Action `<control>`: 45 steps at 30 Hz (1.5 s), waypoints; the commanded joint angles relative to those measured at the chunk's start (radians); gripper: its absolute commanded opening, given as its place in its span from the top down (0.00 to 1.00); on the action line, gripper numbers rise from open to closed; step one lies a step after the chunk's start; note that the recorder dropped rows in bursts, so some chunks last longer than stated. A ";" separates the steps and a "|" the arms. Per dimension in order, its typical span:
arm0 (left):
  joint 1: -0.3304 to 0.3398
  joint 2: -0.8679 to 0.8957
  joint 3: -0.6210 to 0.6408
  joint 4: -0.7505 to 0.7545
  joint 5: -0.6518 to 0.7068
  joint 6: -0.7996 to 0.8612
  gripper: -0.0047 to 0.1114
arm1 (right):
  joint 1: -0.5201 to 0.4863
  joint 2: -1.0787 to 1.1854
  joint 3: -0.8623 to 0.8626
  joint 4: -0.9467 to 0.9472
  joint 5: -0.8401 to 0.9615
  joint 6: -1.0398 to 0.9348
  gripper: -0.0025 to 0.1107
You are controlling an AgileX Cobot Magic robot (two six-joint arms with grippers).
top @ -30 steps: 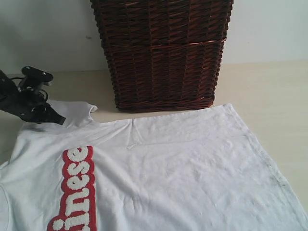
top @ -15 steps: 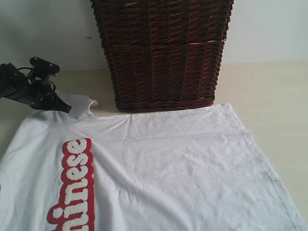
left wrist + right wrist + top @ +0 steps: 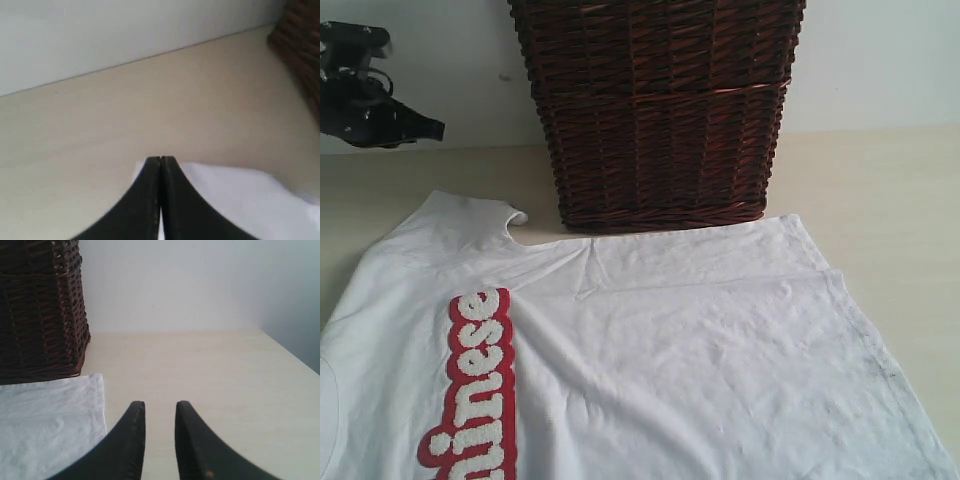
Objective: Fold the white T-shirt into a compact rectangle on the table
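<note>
The white T-shirt lies spread flat on the table, its red band of white letters at the lower left. One sleeve rests flat near the basket. My left gripper hangs shut and empty above the table's far left, clear of the sleeve; the left wrist view shows its tips pressed together over the shirt's white edge. My right gripper is open and empty over bare table, beside the shirt's hem. It is out of the exterior view.
A dark brown wicker basket stands at the back of the table, just behind the shirt's far edge; it also shows as the basket in the right wrist view. A pale wall backs the table.
My left gripper has come off the shirt's sleeve and risen up and to the left. The sleeve now lies flat; the shirt shifted slightly before that.
</note>
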 commanded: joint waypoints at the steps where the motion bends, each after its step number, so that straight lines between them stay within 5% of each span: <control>1: -0.001 -0.025 -0.002 -0.098 0.192 -0.015 0.95 | 0.001 -0.006 0.005 0.000 -0.005 -0.008 0.77; 6: -0.007 0.005 -0.002 -0.245 0.150 0.007 0.95 | 0.001 -0.006 0.005 0.000 -0.005 -0.008 0.77; 11: -0.044 0.063 -0.002 -0.422 0.199 0.274 0.92 | 0.001 -0.006 0.005 0.000 -0.005 -0.008 0.77; 15: -0.098 0.094 -0.002 -0.517 0.258 0.369 0.59 | 0.001 -0.006 0.005 0.000 -0.005 -0.008 0.77; 19: -0.132 0.126 -0.002 -0.530 0.228 0.380 0.42 | 0.001 -0.006 0.005 0.000 -0.005 -0.008 0.77; 24: -0.168 0.164 -0.002 -0.509 0.148 0.414 0.56 | 0.001 -0.006 0.005 0.000 -0.005 -0.006 0.77; 29: -0.168 0.172 -0.002 -0.461 0.117 0.415 0.96 | 0.001 -0.006 0.005 0.000 -0.005 -0.008 0.77; 39: -0.166 0.154 -0.002 -0.452 0.133 0.350 0.94 | 0.001 -0.006 0.005 0.000 -0.005 -0.008 0.77; 45: -0.166 0.148 -0.002 -0.365 0.311 0.353 0.62 | 0.001 -0.006 0.005 0.000 -0.005 -0.008 0.77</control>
